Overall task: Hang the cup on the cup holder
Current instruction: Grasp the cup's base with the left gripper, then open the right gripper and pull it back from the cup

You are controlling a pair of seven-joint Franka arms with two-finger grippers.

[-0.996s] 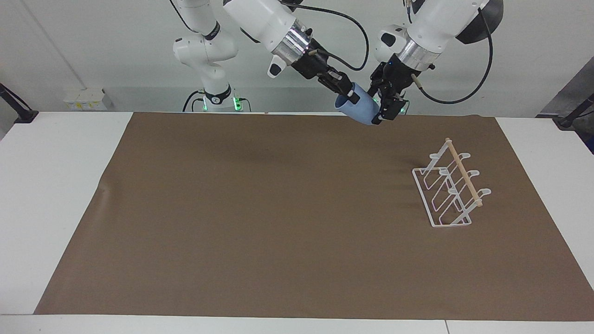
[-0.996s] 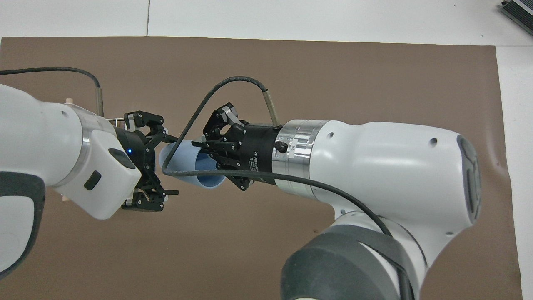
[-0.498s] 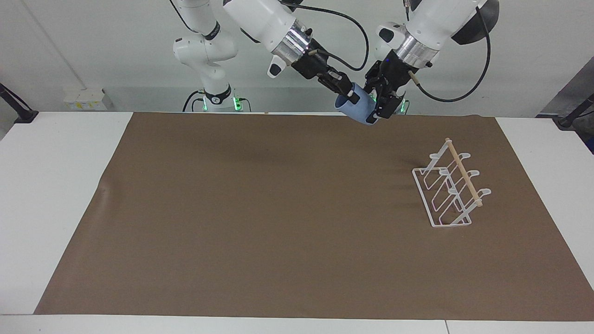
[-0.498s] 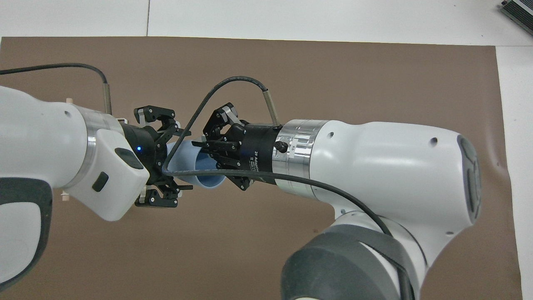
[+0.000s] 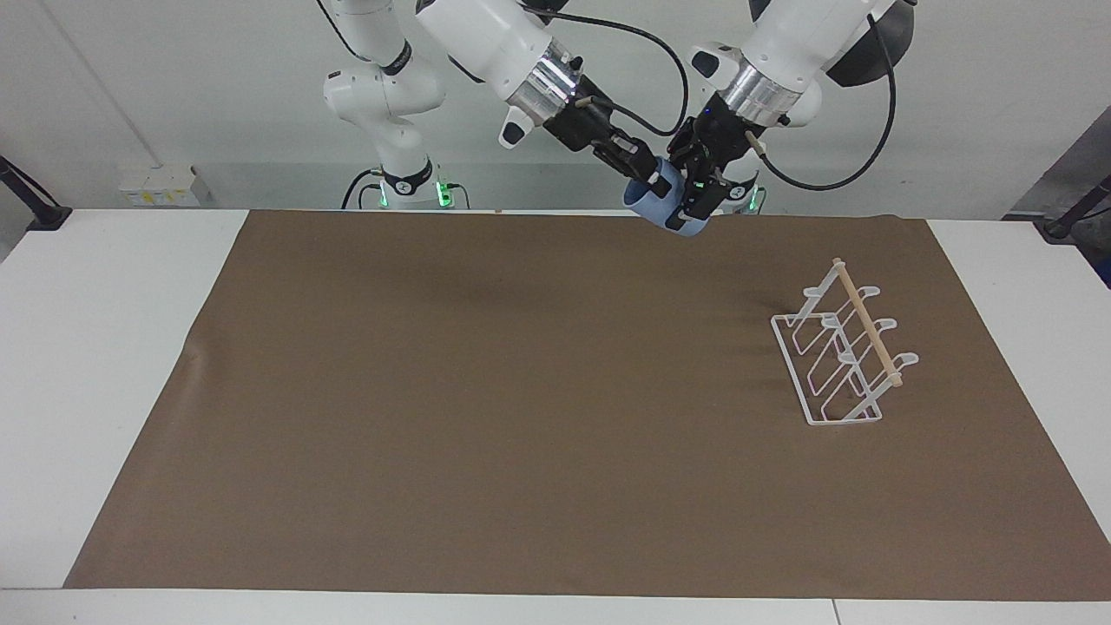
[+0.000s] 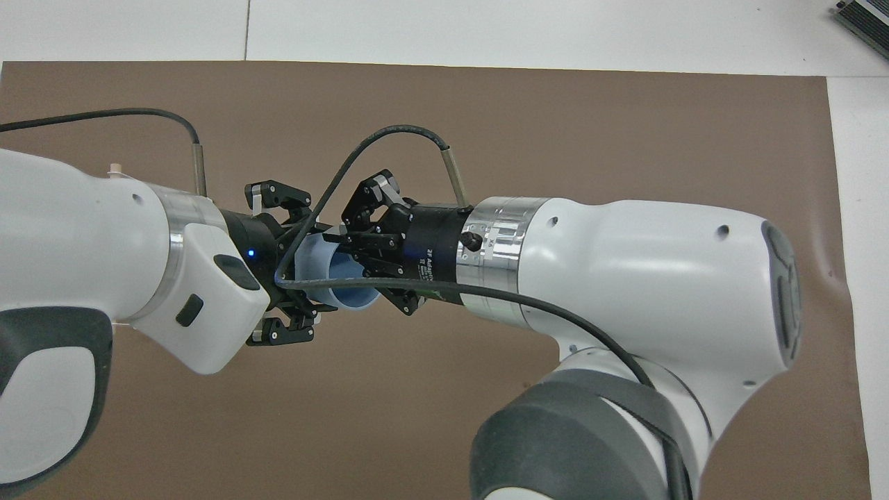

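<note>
**Two claws, one cup**

The cup holder (image 5: 840,347) stood on the counter (image 5: 113,347) toward the left arm's end. Up in the air, the right claw (image 5: 653,178) gripped the cup (image 5: 668,213) by its rim. The left claw (image 5: 699,201) seemed clamped on its bottom, likely taking it over.

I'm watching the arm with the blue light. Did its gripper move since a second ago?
Yes. The left gripper slid along the cup toward the right gripper, away from the cup holder, and closed on the cup.

Even, bright light falls from above, leaving only faint soft shadows on the brown mat (image 5: 521,417) beside the cup holder (image 5: 840,356), and both views stay sharp without glare.
</note>
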